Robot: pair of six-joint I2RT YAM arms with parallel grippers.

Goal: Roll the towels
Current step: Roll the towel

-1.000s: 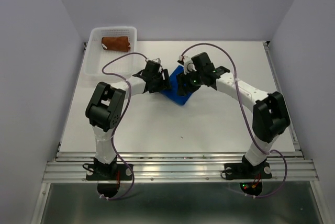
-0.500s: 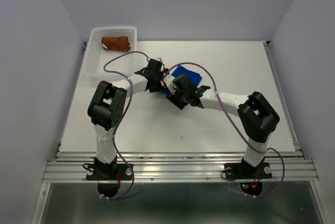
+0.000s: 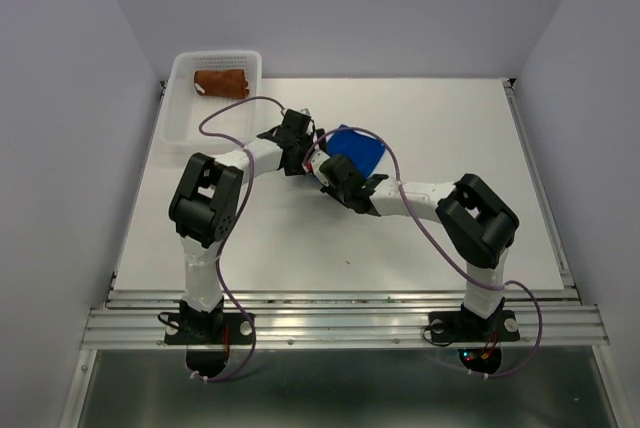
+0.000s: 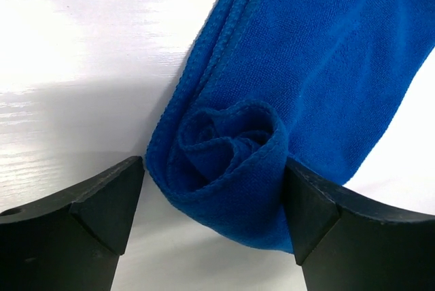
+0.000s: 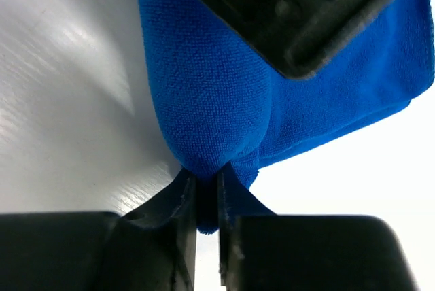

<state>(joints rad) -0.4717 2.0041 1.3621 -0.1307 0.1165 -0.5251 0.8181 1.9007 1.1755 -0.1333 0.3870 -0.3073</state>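
Note:
The royal blue towel (image 3: 358,151) lies mid-table, partly rolled at its near-left end. In the left wrist view its rolled end (image 4: 231,162) sits between my left gripper's (image 4: 214,168) fingers, which stand open on both sides of the roll. My right gripper (image 5: 202,189) is shut, pinching a fold of the blue towel (image 5: 211,100) at the roll's other end. In the top view both grippers, left (image 3: 303,147) and right (image 3: 331,170), meet at the towel's left edge. The rust-brown towel (image 3: 221,82) lies rolled in the basket.
The white perforated basket (image 3: 178,116) stands at the back left corner of the table. The left gripper's black body (image 5: 306,12) fills the top of the right wrist view, close above the towel. Grey walls enclose the table on three sides.
My right arm has lowered and turned at the towel's near-left end, beside the left gripper. The blue towel lies about where it was. The left gripper has barely moved.

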